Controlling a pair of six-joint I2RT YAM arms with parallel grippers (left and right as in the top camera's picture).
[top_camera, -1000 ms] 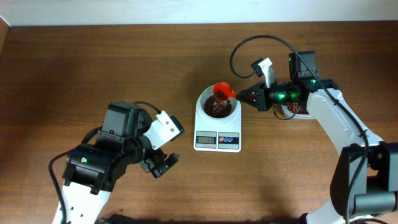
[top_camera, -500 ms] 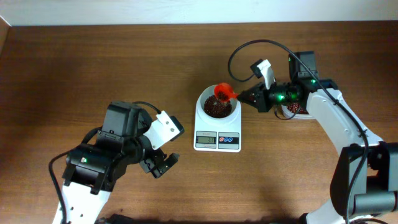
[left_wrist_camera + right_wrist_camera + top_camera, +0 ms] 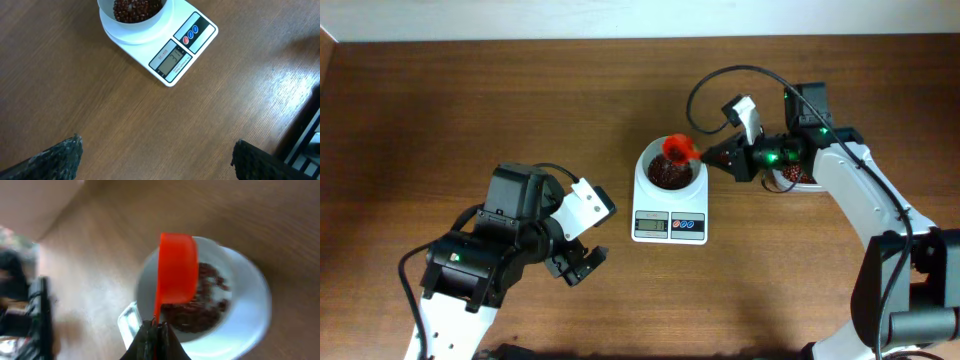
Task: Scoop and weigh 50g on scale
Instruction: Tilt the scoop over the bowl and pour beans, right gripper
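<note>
The white scale (image 3: 669, 213) stands mid-table with its round bowl (image 3: 645, 172) holding red-brown beans (image 3: 668, 176). A red scoop (image 3: 676, 148) hangs tilted over the bowl's far rim, and my right gripper (image 3: 710, 155) is shut on its handle. In the right wrist view the scoop (image 3: 176, 270) is turned on its side above the beans (image 3: 202, 307), with the right gripper (image 3: 156, 328) pinching the thin handle. My left gripper (image 3: 582, 262) rests open at the lower left, away from the scale. Its wrist view shows the scale (image 3: 176, 56), the beans (image 3: 134, 8) and bare wood between its fingertips (image 3: 65, 156).
A clear tub (image 3: 798, 176) holding more beans sits at the right, mostly hidden behind the right arm. A black cable (image 3: 715, 78) loops above the right wrist. The table's back edge meets a white wall (image 3: 620, 18).
The red scoop has rolled slightly further over the bowl. The left arm has not moved.
</note>
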